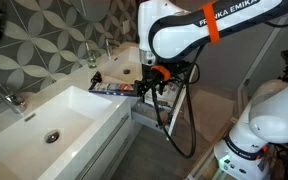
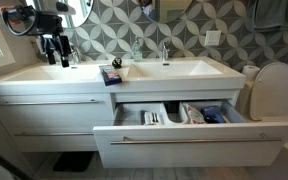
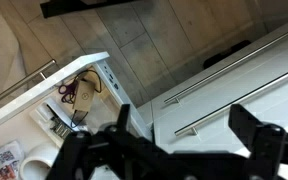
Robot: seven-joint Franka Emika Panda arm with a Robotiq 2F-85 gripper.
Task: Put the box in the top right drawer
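The box (image 2: 112,73), a small dark carton with red and white print, lies flat on the white counter between the two sinks; it shows in both exterior views (image 1: 114,88). The top right drawer (image 2: 189,143) stands pulled open, with small items inside, and shows in both exterior views (image 1: 146,112) and the wrist view (image 3: 79,95). My gripper (image 2: 54,45) is open and empty. It hangs in the air in front of the vanity, apart from the box (image 1: 150,86). In the wrist view its two fingers (image 3: 189,140) are spread over the closed drawer fronts. That view does not show the box.
Two white basins (image 2: 44,72) (image 2: 184,68) with taps sit on the counter. Closed white drawers with bar handles (image 2: 49,101) fill the left side. A toilet (image 2: 274,90) stands to the right. A soap bottle (image 2: 136,49) stands at the patterned wall.
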